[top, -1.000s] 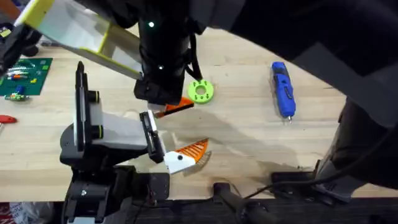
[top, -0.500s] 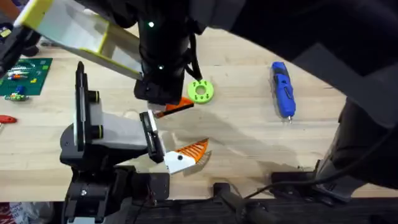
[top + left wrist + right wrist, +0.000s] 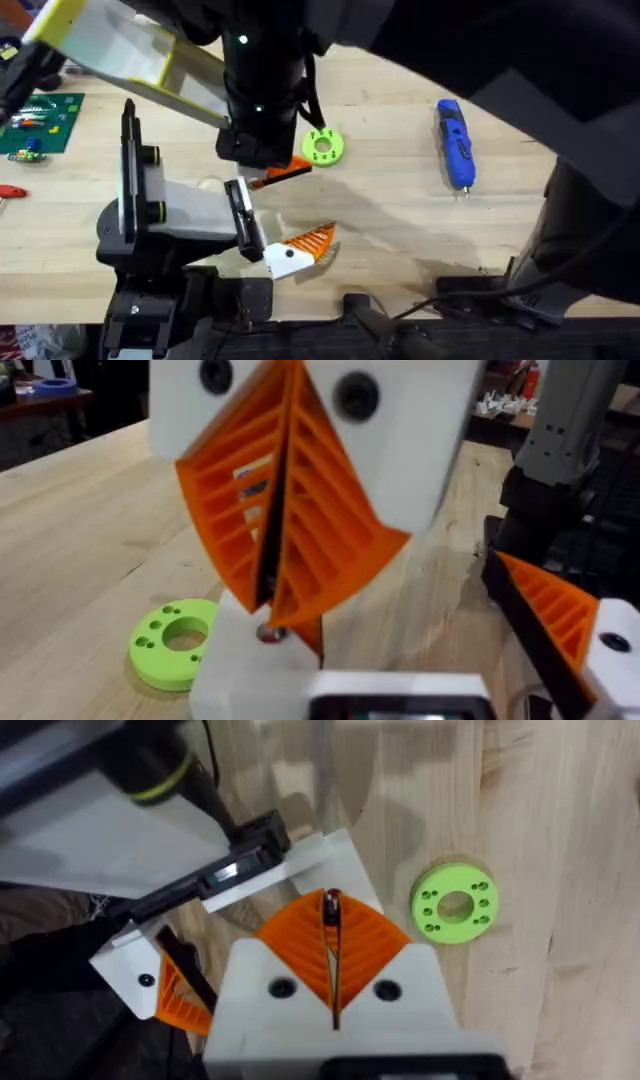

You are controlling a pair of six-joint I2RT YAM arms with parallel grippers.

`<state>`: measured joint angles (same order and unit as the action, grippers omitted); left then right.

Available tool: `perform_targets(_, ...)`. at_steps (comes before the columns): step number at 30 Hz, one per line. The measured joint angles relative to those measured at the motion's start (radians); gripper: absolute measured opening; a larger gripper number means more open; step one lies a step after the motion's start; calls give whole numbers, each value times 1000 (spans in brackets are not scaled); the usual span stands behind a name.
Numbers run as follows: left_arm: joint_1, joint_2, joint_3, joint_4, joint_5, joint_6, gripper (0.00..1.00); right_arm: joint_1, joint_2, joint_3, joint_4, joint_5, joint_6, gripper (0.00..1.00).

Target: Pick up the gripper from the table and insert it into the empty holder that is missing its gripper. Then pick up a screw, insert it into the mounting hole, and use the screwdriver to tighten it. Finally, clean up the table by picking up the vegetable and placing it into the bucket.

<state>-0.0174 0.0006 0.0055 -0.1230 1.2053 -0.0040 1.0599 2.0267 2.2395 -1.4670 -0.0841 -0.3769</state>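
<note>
The holder [image 3: 175,212], a pale grey stub with a black end plate, lies at the left. The right wrist view shows the holder [image 3: 80,830] with its lime-ringed post. Two small orange fins stick out of its end. One is the gripper [image 3: 290,171], just under my right arm's black wrist [image 3: 260,100]. The other fin [image 3: 305,245] sits nearer the front edge. My right gripper [image 3: 330,910] is shut on a screw [image 3: 330,902], tip against the white block [image 3: 245,670] at the holder's end. The blue screwdriver [image 3: 455,143] lies at the right. The vegetable and the bucket are out of view.
A lime-green ring disc [image 3: 322,146] lies just right of the right gripper. A green circuit board [image 3: 40,120] sits at the far left. My right arm [image 3: 480,40] crosses the upper right, large and dark. A blurred yellow-white part [image 3: 120,50] hangs at the upper left.
</note>
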Motion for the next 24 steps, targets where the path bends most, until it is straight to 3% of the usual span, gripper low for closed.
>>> perform_targets(24,0,0,0,0,0,-3,986,0,16,0,-15,0,-29,7)
